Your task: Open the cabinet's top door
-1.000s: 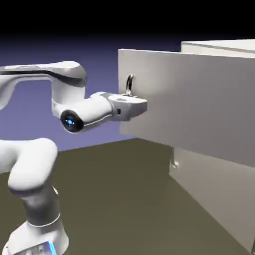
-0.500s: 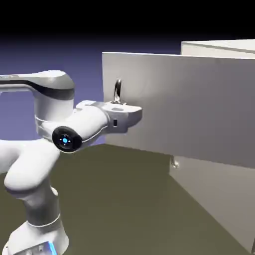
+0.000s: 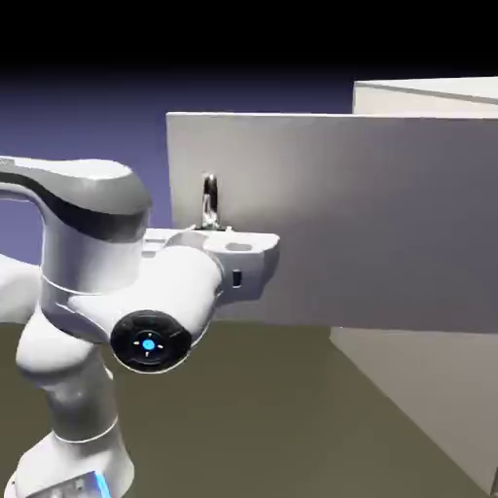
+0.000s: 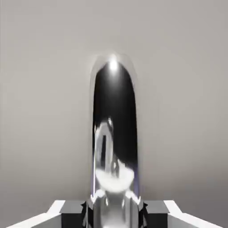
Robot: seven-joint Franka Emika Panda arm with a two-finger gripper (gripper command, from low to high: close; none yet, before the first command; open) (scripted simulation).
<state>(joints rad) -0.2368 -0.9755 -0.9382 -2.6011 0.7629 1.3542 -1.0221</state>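
Looking at the jaws clamped nearly closed, 1 tip each side of the shiny arched handle. The top door is wide open, sticking way out from the cabinet, arm right by it.

In the exterior view, the cabinet stood toward 3 o'clock, with the top door reaching out from it toward 9 o'clock, in front of part of its body. The handle lay on the door near its free edge, toward 11 o'clock from the view's centre. The arm's base sat at 7 o'clock, and the arm came in from 9 o'clock. In the hand view, the handle ran from 12 o'clock to 6, between the pincer's fingertips, before the door.
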